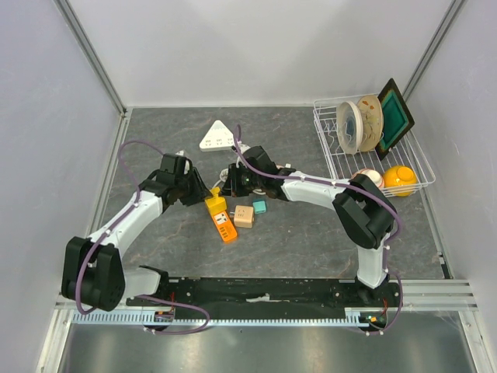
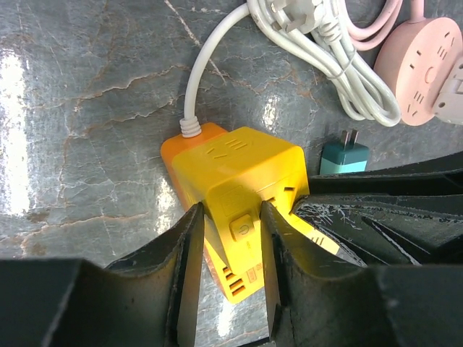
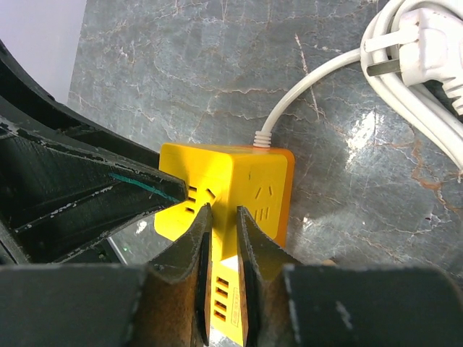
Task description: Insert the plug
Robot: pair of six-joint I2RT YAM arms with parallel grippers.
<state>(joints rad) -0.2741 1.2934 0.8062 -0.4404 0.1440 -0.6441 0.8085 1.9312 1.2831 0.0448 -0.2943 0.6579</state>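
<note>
A yellow and orange socket cube lies mid-table with its white cord leading away. My left gripper is shut on the cube's button end, one finger on each side. My right gripper is shut, its tips resting at the cube's socket face, with yellow showing through the thin gap. A teal plug with two prongs lies free beside the cube. The cord's white plug rests on the coiled cable; neither plug is held.
A beige cube lies right of the yellow one. A white triangular strip sits at the back, and a pink round strip lies by the cable coil. A wire dish rack with plates stands back right, with an orange cup or bowl.
</note>
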